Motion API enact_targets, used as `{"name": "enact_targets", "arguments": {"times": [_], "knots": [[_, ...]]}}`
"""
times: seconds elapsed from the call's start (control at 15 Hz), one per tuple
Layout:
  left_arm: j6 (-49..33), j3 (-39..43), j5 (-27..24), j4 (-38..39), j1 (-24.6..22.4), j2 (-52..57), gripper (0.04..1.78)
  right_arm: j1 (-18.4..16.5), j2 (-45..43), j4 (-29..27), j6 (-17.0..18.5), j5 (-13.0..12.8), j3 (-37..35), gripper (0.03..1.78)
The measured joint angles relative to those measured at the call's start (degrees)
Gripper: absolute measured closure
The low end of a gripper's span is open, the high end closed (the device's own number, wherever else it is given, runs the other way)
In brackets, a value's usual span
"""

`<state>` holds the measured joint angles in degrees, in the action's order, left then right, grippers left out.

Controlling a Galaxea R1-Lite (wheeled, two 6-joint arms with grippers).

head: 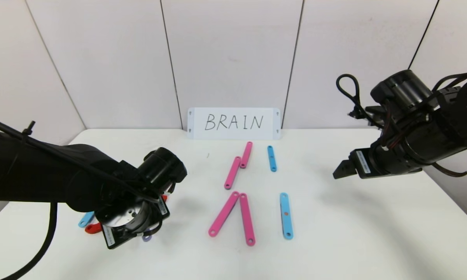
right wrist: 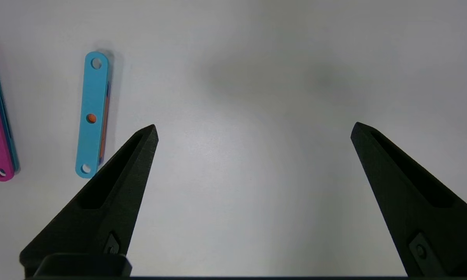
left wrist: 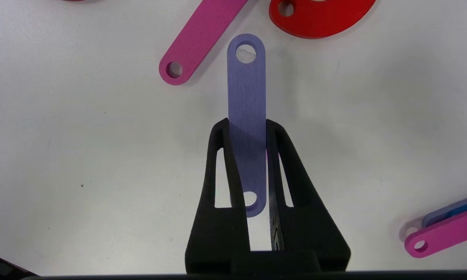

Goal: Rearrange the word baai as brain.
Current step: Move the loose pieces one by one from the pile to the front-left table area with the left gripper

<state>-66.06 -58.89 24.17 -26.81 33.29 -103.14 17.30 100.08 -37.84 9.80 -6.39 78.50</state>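
Judging from how the pieces lie, the rearranging is partway along: on the white table (head: 334, 241) the word of flat holed plastic strips does not yet read as the white card with black handwritten BRAIN (head: 233, 123) propped against the back wall. In the head view, two long pink strips (head: 235, 217) meet at their tops like an A with no crossbar, a long light-blue strip (head: 286, 215) lies upright just to their right like an I, and farther back two short pink strips (head: 238, 166) touch end to end beside a short light-blue strip (head: 272, 158). Only the N looks unbuilt, though the left arm hides part of the table. Under that arm, the ends of a light-blue strip (head: 86, 219) and a red curved arc (head: 93, 228) peek out. The left gripper (left wrist: 247, 124) is low over the near-left of the table, wrist bent down, its fingers (left wrist: 221, 155) pinching a flat purple holed strip (left wrist: 246, 101) by its long edges, one hole clear beyond the tips; whether the strip is lifted off the table I cannot tell. A pink strip end (left wrist: 196, 42) and a red arc (left wrist: 320, 17) lie just beyond it. The right gripper (head: 343, 170) hangs above the right side of the table, well apart from the pieces, fingers (right wrist: 116, 194) spread wide and holding nothing.
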Motion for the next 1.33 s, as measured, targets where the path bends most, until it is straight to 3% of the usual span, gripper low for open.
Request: {"name": "enact_targets", "arguments": {"times": [1.33], "knots": [[-0.7,-0.6,0.2,3.3,-1.0,-5.6,1.63,0.0,-0.3,-0.1,0.0,0.2,0.0,0.07]]}}
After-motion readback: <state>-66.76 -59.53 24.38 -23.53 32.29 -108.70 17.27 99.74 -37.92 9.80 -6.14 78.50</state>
